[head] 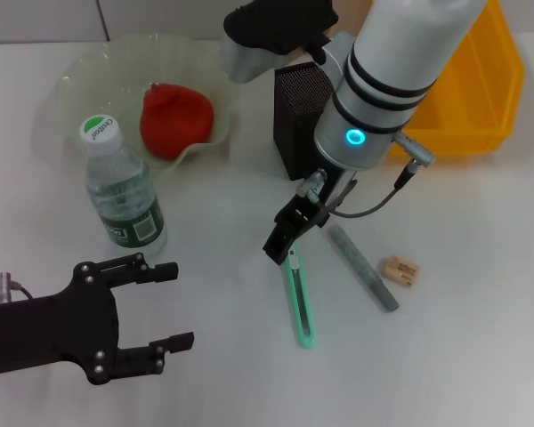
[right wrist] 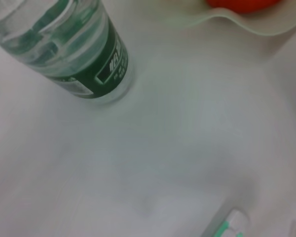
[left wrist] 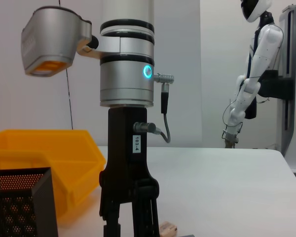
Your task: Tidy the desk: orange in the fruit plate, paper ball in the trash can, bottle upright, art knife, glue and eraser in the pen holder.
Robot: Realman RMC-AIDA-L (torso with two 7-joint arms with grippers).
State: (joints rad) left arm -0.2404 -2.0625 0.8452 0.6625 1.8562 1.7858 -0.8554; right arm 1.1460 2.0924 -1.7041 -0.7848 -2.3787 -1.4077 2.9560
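Art knife (head: pixel 298 298): one, green, flat on table (head: pixel 472 356), its upper end directly under right pincer (head: pixel 280 249), whose fingers are open. One glue stick (head: pixel 363 267) just beside, one eraser (head: pixel 400 271). Left pincer (head: pixel 165 307) spread, well apart.

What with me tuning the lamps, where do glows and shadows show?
Head view: a cyan ring glows above the right gripper at the art knife; only soft shadows, left gripper idle nearby. Left wrist view: the same ring lit. Right wrist view: faint grey shadow on the table near the bottle.
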